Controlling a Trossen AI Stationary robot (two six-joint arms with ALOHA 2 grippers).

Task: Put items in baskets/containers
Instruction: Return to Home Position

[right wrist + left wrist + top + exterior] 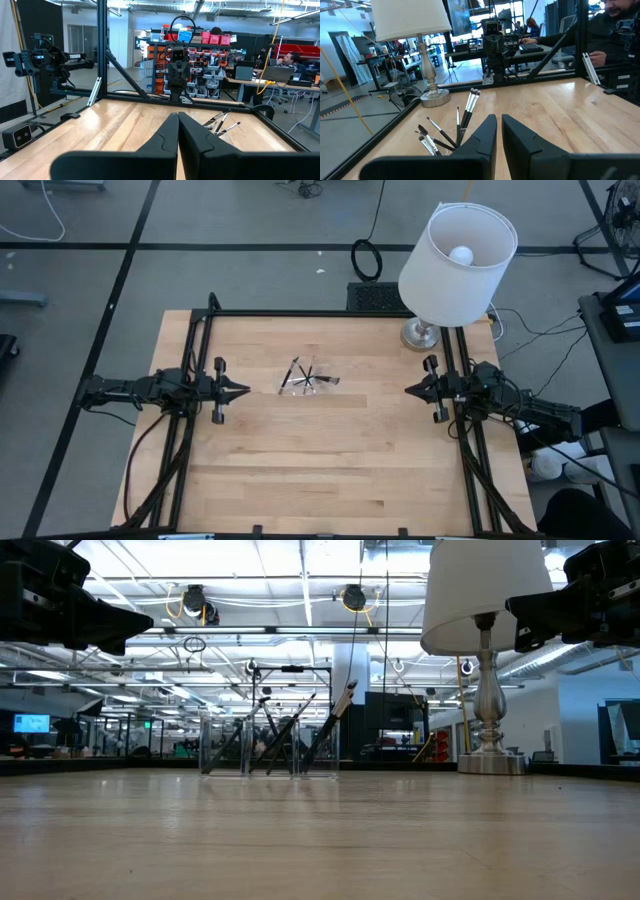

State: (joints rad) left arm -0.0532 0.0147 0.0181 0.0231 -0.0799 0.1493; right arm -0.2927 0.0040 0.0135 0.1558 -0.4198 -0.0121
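Several thin dark brushes [303,376] with lighter tips stand bunched in a small clear container [326,383] at the middle of the table. In the low view the brushes [285,735] lean against the clear walls of the container [215,748], their tips fanning upward. My left gripper [246,391] hovers shut to the left of them, pointing at them. My right gripper [408,390] hovers shut on the right, farther from them, also pointing inward. The brushes show in the left wrist view [455,129] and the right wrist view [220,122].
A lamp with a white shade [458,263] stands on a metal base [420,335] at the table's far right corner, close behind my right arm. A black frame [320,312] runs along the table's far edge and sides. Bare wood [320,460] lies on the near side. People sit beyond the table.
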